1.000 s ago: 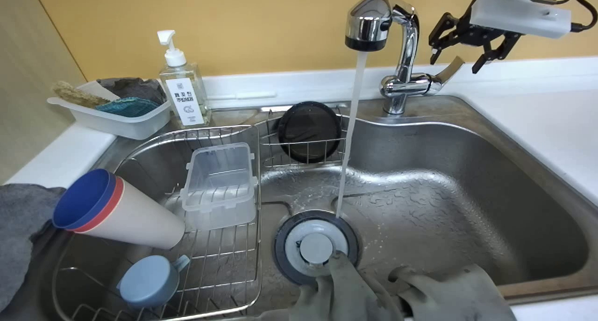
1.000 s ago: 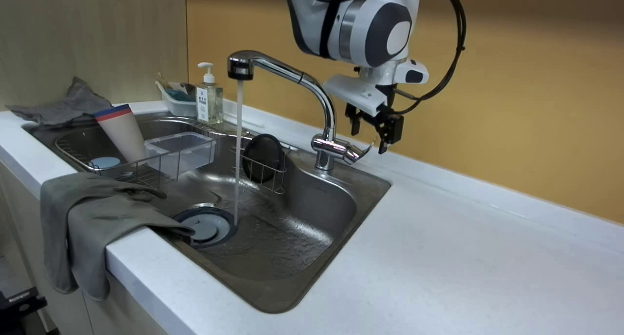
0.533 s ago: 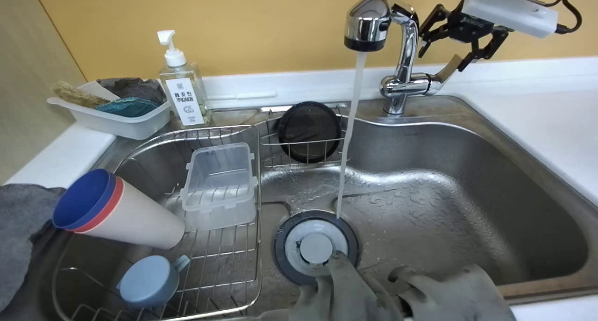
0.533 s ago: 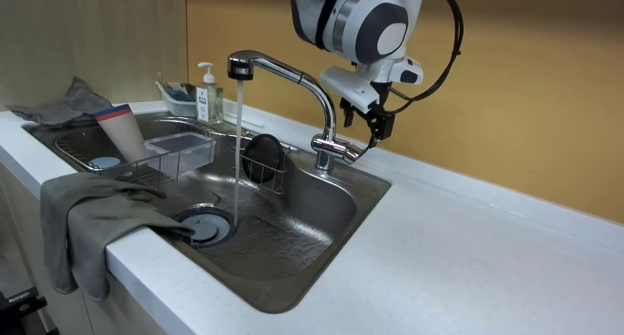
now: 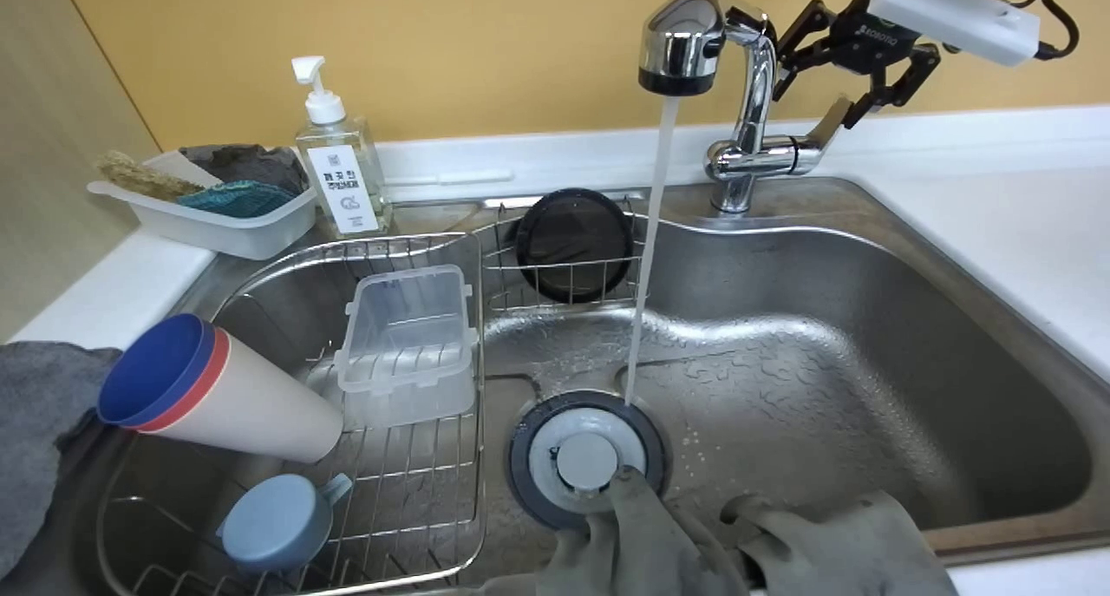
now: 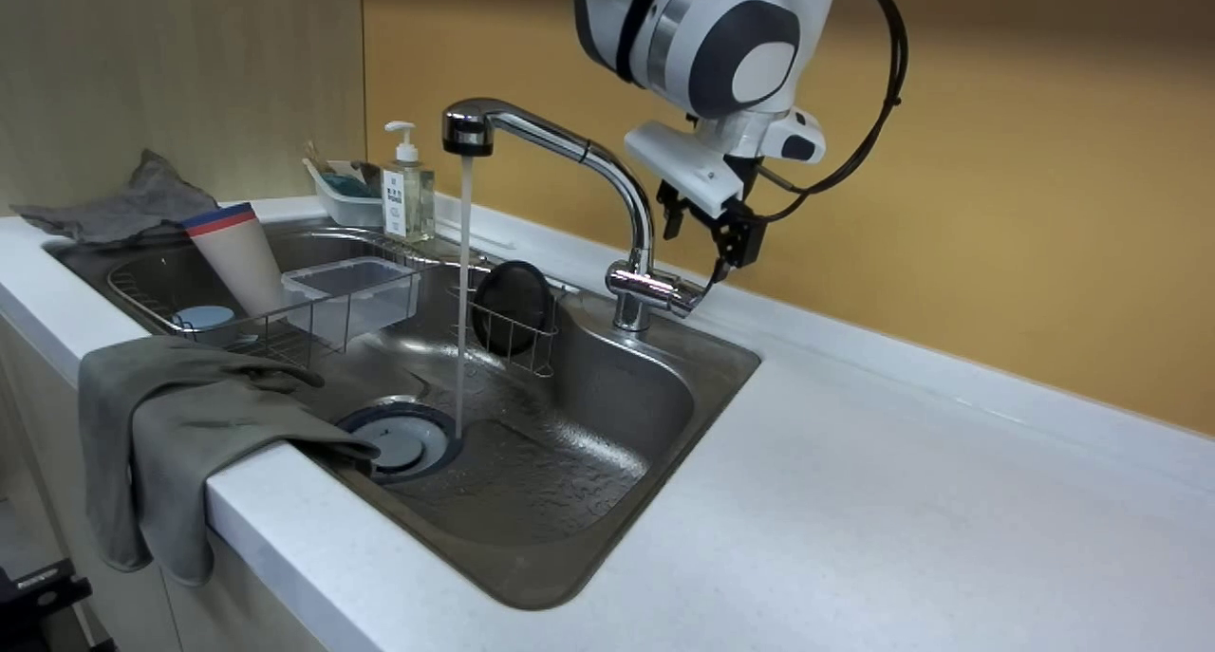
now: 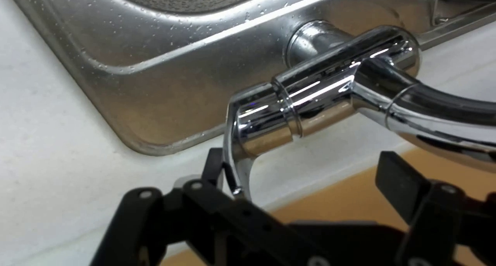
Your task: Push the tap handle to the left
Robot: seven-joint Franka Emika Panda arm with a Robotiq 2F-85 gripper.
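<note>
- Grey rubber gloves (image 5: 850,548) drape over the front edge of the white counter (image 6: 883,500), reaching in over the steel sink (image 5: 910,318).
- Just past them, a round drain cover (image 5: 587,461) with a dark rim sits in the sink floor.
- A light-blue cup (image 5: 277,527) with a side handle rests on a wire dish rack (image 5: 482,483).
- Nested tumblers (image 5: 251,396), blue and red rims showing beyond a cream outer one, lie tilted on the rack; a clear plastic container (image 5: 408,362) stands beside them.
- A stream of water (image 5: 649,258) falls from the chrome spout head (image 5: 682,41) to the drain cover's rim.
- Something round and black, lid or pan, I cannot tell which, stands on edge in a small wire basket (image 5: 564,264).
- A pump soap bottle (image 5: 344,180) stands beside a white tray (image 5: 260,232) holding a teal scrubber.
- The chrome tap body (image 5: 739,167) rises from the sink's back rim; the tap handle (image 5: 830,126) sticks out sideways from it, slanting upward.
- The gripper (image 7: 306,175) has its jaws spread around the handle: one finger (image 7: 212,167) touches the side away from the tap body, the opposite one stands well apart from it.
- Behind everything is a yellow wall (image 5: 520,41).
</note>
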